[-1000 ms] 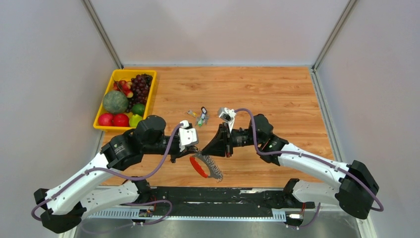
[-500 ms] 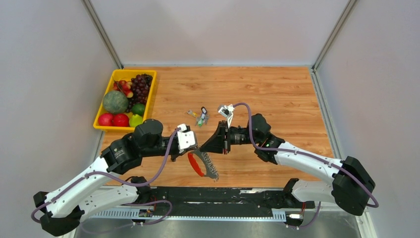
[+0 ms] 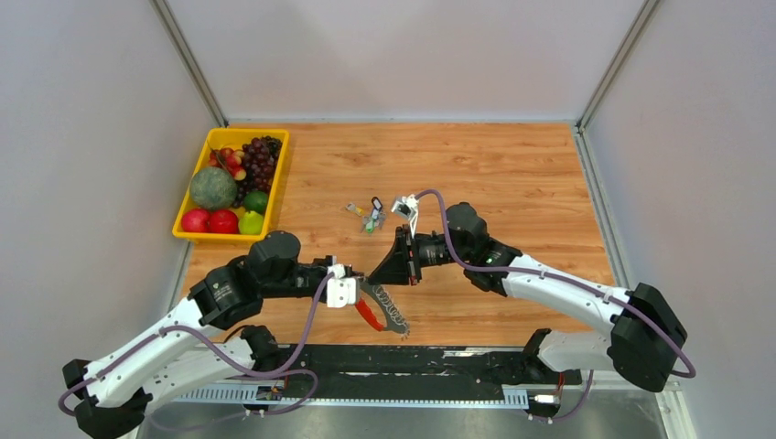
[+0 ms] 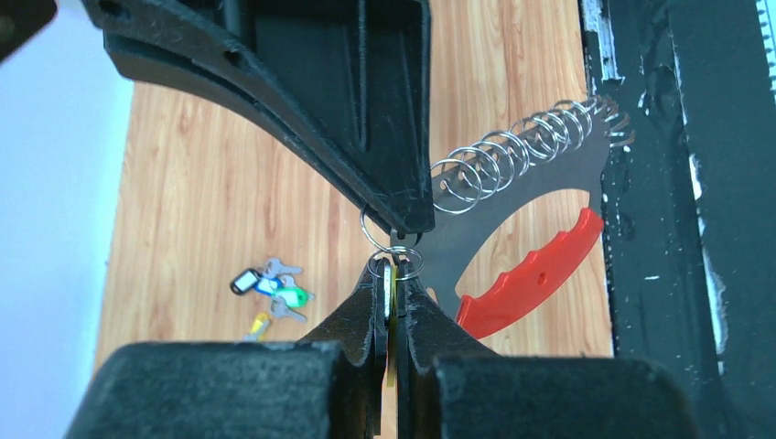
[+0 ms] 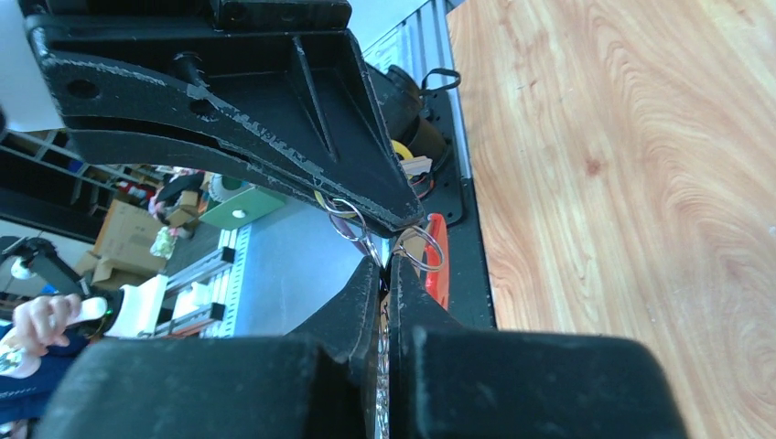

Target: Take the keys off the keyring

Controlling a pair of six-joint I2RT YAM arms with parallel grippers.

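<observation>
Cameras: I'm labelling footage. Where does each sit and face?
Top external: above, behind the bases, looking down at the table; both arms show.
Left wrist: on the left arm, facing right gripper and keyring past own fingers.
Right wrist: on the right arm, facing left gripper and near edge past own fingers.
Shared: both wrist views show the grippers tip to tip.

Bright, even light; soft, faint shadows.
The tabletop (image 3: 512,165) is evenly lit and sharp from above; both wrist views blur along their bottom edge, and the left one bleaches pale at its left edge.
</observation>
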